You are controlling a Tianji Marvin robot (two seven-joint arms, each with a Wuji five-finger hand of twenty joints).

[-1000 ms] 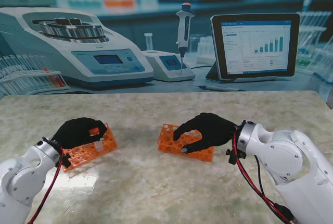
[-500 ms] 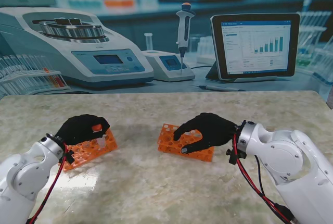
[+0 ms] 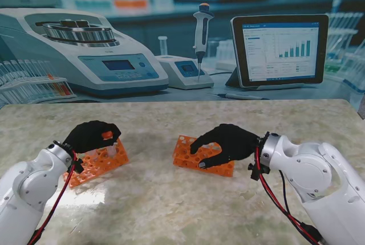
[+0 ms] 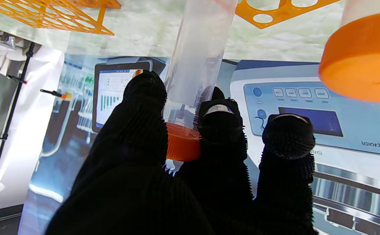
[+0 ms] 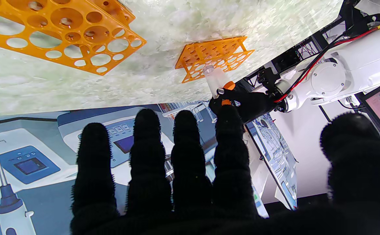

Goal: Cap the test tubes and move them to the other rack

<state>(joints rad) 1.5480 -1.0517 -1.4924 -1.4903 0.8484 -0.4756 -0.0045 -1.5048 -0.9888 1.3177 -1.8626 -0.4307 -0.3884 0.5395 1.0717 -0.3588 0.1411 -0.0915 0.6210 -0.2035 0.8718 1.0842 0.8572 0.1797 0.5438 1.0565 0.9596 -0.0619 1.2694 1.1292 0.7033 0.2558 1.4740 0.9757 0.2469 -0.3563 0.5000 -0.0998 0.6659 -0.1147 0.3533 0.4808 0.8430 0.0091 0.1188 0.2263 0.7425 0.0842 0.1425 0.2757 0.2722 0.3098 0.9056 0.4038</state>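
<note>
Test tube [image 4: 199, 55]: clear plastic, thin-walled, orange screw cap [image 4: 182, 143] fitted at the held end. Located at left centre of the stand view [image 3: 110, 149], just over the left rack [image 3: 97, 162], lower end at or barely clear of the rack's top face; which of the two cannot be told. Second capped tube [image 4: 361, 52] visible at upper right of the left wrist view, close to the camera.

Left hand [image 3: 91, 135]: closed on the tube at the cap, thumb on one side, two fingertips [image 4: 221, 120] on the other, a further finger alongside without clear contact. Right hand [image 3: 227, 142]: resting over the right rack [image 3: 202, 156] at centre of the stand view, fingers [image 5: 186, 140] spread and thumb well apart, nothing held.

Handling, as a judgement:
- Light; no liquid visible inside. Small grip force sufficient.
- Stiff enough for a pinch, but a thin wall likely to flex or crack under a hard squeeze.
- Smooth wall likely slippery; the cap rim probably offers better purchase.
- Preferred hold: at the cap and just under it, as now, leaving the body free to enter a rack hole.
- Long body held at one end: prone to swing and to catch on a hole edge. Keep upright during travel.
- Racks light and open-framed; likely to shift if a tube snags. Steadying by the free hand advisable.
</note>
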